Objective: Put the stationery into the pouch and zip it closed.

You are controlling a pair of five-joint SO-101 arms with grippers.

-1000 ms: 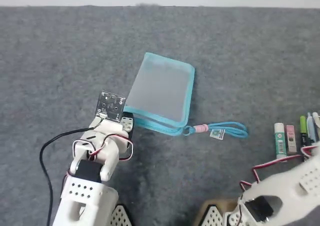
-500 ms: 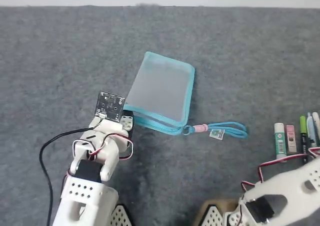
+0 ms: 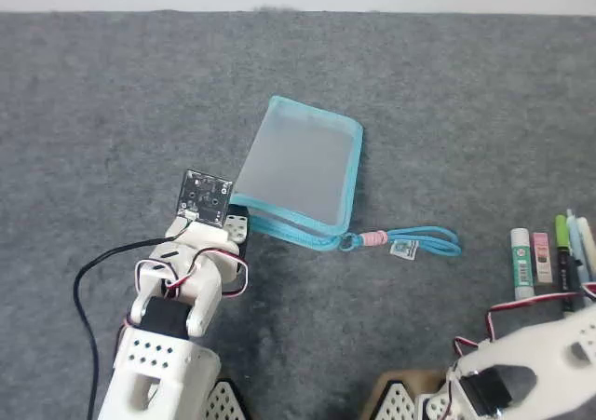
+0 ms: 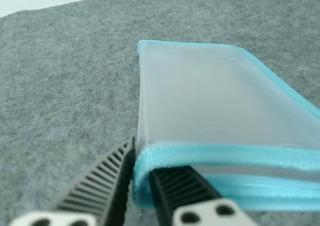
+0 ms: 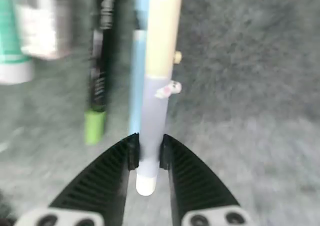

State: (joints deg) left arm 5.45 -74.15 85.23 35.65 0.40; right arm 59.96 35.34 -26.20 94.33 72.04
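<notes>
Pouch (image 3: pixel 303 173), clear w/ blue trim, lies flat mid tabletop (image 3: pixel 112 94), well apart from the stationery row (image 3: pixel 549 252) at the robot's right. Left end effector (image 4: pixel 142 162) pinches the pouch's near corner. Right end effector (image 5: pixel 148 148) is clamped on a pale pen (image 5: pixel 160 45), just beside a blue pen (image 5: pixel 137 70) & green-tipped marker (image 5: pixel 97 85).

The left end effector (image 4: pixel 141 158) pinches the blue-edged corner of the pouch (image 4: pixel 200 103), lying on grey felt (image 4: pixel 60 80).
</notes>
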